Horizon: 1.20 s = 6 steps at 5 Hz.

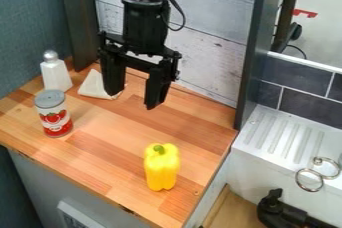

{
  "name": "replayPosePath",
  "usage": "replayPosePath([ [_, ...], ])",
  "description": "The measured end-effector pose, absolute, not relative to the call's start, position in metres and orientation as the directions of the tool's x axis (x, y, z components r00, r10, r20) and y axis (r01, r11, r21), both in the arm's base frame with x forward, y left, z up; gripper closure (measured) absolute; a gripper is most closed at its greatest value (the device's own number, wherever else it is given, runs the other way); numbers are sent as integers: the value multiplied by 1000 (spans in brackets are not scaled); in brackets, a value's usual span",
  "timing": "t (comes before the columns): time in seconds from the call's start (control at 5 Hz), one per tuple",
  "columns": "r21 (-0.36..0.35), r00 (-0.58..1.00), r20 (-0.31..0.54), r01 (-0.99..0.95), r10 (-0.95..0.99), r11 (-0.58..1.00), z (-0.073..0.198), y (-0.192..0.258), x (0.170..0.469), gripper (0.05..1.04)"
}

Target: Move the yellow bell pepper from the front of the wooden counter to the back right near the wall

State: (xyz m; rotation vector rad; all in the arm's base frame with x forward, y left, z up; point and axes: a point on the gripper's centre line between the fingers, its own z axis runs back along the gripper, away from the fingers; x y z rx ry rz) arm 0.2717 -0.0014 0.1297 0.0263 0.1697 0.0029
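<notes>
White wedge (pixel 95 85), lying toward the back of the wooden counter (pixel 107 149), just beside the white bottle (pixel 56 75) and partly behind one finger of the black gripper (pixel 133 100); whether touching that finger, impossible to tell. Hanging down from the view's top edge in front of the whitewashed plank wall (pixel 210 54), with fingers spread well apart and tips pointing down over the back of the counter. At the far left, upright, with a rounded silvery cap and pale sides, too small to make out any writing on. Nearer the camera, standing upright, a can (pixel 54 114) with a grey top, a white band and a red lower part; on the label, pictures of round red fruit with green leaves, and print too small to read. Toward the front right of the counter, upright with green stem on top, a yellow bell pepper (pixel 161 167), without any visible label. Beyond the counter's right side, a white ridged drainboard (pixel 284 137), with metal rings (pixel 309 180) by its front edge, below dark grey tiles (pixel 297 76). Lower down, at the view's bottom right, a black object (pixel 272 213), cut off by the edge.
</notes>
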Motion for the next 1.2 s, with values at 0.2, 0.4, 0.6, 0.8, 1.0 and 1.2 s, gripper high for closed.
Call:
replayPosePath([
  [0.2, 27, 980, -200, 2, 4, 1000, 122, -2, 270, 83],
  [0.4, 30, 970, -226, 95, -85, 995, 115, -21, 263, 83],
  [0.6, 15, 968, -222, 127, -121, 992, 110, -34, 260, 83],
  [0.8, 16, 959, -243, 158, -149, 987, 107, -43, 257, 83],
  [1.0, 27, 950, -285, 143, -130, 989, 100, -42, 255, 83],
  [1.2, 23, 946, -294, 151, -137, 988, 90, -41, 258, 83],
])
